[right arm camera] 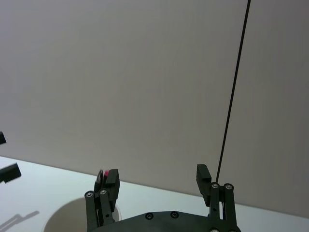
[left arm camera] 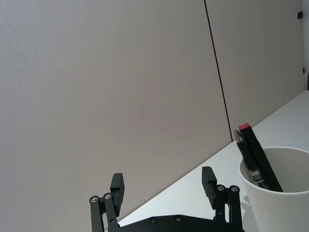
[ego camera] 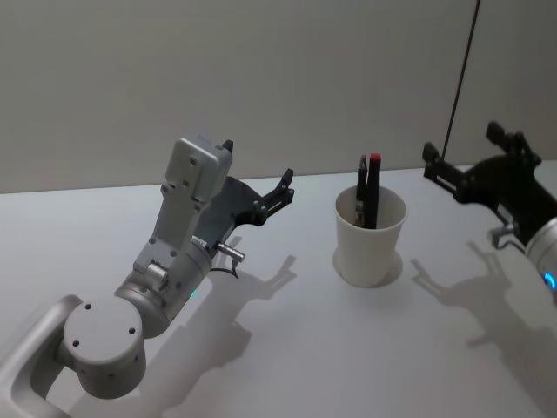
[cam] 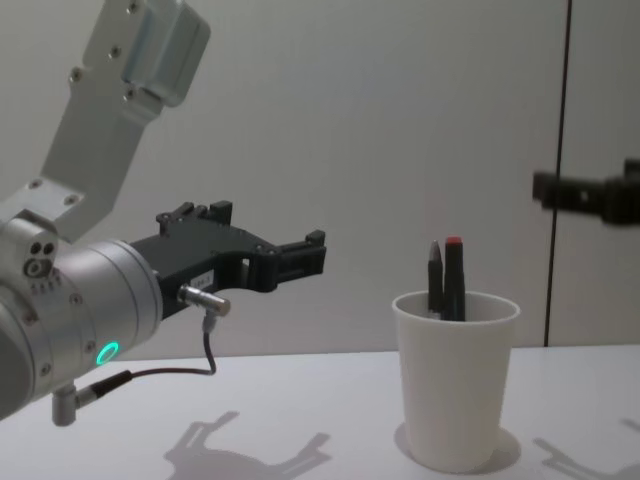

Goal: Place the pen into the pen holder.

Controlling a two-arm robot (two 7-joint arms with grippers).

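Left gripper (ego camera: 257, 178) hangs above the table (ego camera: 287, 348), left of the pen holder (ego camera: 370, 239), fingers spread wide with nothing between them. Left wrist view confirms: both fingertips (left arm camera: 117, 184) stand far apart, only wall (left arm camera: 106, 87) and table in the gap. Chest view puts this gripper (cam: 300, 258) at about rim height of the cup, well apart from it, pointing toward it. Green status light glows on the left arm's wrist housing (cam: 80, 320), and a thin cable (cam: 205, 345) loops under it.

Right gripper (ego camera: 461, 165) hangs above the table on the other side of the pen holder, also clear of it. Its fingers are parted wide and hold nothing; right wrist view shows the two fingertips (right arm camera: 112, 178) apart, with wall behind them.

Pen holder: white paper cup, upright on the table between the two grippers, touched by neither. Two pens stand in it, leaning against the far side of the rim: a black one with a red cap (ego camera: 374, 187) and a dark one (ego camera: 361, 190) just beside it. Both stick up past the rim. In the chest view the red-capped pen (cam: 454, 275) sits right of the dark pen (cam: 435, 278); they are touching or nearly so, cannot tell which.

Shadows of both grippers fall on the table surface either side of the cup.
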